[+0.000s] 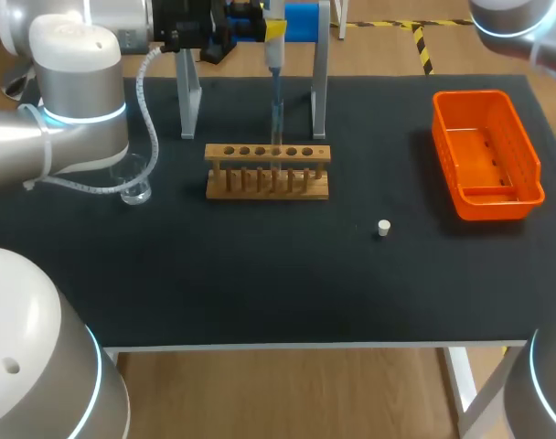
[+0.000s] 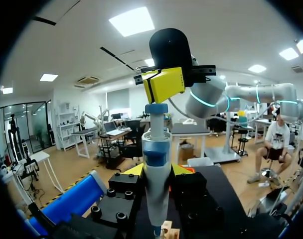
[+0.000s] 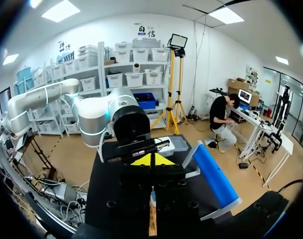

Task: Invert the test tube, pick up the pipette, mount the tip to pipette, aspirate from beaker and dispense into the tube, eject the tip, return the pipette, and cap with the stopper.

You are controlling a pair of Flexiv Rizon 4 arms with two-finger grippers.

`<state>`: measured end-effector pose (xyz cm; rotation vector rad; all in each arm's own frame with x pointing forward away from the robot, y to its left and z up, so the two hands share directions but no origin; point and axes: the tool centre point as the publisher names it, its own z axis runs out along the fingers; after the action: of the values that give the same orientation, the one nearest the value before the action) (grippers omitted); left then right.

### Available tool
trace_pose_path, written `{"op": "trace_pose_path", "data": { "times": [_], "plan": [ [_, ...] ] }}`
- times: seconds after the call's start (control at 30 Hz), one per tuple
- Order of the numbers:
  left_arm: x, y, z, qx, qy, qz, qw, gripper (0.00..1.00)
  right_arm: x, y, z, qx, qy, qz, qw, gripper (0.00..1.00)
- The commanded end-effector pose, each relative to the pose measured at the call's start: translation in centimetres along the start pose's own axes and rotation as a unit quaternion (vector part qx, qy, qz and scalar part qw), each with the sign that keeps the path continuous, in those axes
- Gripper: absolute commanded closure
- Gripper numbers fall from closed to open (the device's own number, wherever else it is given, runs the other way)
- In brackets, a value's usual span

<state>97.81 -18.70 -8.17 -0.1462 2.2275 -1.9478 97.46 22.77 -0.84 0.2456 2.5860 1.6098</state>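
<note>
**Table.** One black table (image 1: 260, 274) is seen, with two arms at it. The left arm (image 1: 68, 119) comes in from the left. Of the right arm (image 1: 520, 27), only parts at the far right and near right corners are seen from above.

**Pipette.** One pipette (image 2: 156, 144) is held upright at the far side of the table, in front of a stand (image 1: 319, 91) with two grey legs. Its thin lower end is brought down to the row of holes in the rack. Whether it is inside a test tube cannot be told.

**Left gripper** (image 2: 157, 172). It is closed on the pipette body, with one yellow tip seen at either side.

**Right gripper** (image 2: 164, 83). Its two yellow tips are pressed together with nothing between them. They are placed at the top of the pipette's plunger, and contact cannot be confirmed.

**Other items, one of each.**
- A wooden rack (image 1: 267, 171) stands at mid-table.
- A glass beaker (image 1: 136, 190) stands to the left of the rack, well apart from it and partly hidden under the left arm.
- A white stopper (image 1: 383, 228) lies alone on the cloth, to the right of the rack and nearer the front.
- An orange basket (image 1: 497, 208) is set at the right edge.
</note>
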Motion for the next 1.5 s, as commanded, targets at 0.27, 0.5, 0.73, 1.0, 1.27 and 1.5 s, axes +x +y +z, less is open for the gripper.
{"op": "trace_pose_path", "data": {
  "times": [0.27, 0.5, 0.73, 1.0, 1.27, 1.5],
  "plan": [
    [-0.1, -0.1, 0.1, 0.000, 0.000, 0.000, 1.000, 1.00, 0.0, -0.1, 0.2, 0.006, 0.005, 0.000, 1.000, 1.00],
    [-0.1, -0.1, 0.1, 0.000, 0.000, 0.000, 1.000, 1.00, 0.2, -0.6, 0.2, 0.009, 0.006, 0.001, 1.000, 1.00],
    [-0.1, -0.1, 0.1, 0.000, 0.000, 0.000, 1.000, 1.00, 0.3, -1.2, 0.3, 0.013, 0.008, 0.006, 1.000, 1.00],
    [-0.1, -0.1, 0.1, 0.000, 0.000, 0.000, 1.000, 1.00, 0.4, -1.6, 0.4, 0.016, 0.011, 0.010, 1.000, 1.00],
    [-0.1, -0.1, 0.1, 0.000, 0.000, 0.000, 1.000, 1.00, 0.6, -2.2, 0.6, 0.019, 0.014, 0.014, 1.000, 1.00],
    [-0.1, -0.1, 0.1, 0.000, 0.000, 0.000, 1.000, 1.00, 0.8, -2.8, 0.8, 0.022, 0.017, 0.019, 0.999, 1.00]
  ]
}}
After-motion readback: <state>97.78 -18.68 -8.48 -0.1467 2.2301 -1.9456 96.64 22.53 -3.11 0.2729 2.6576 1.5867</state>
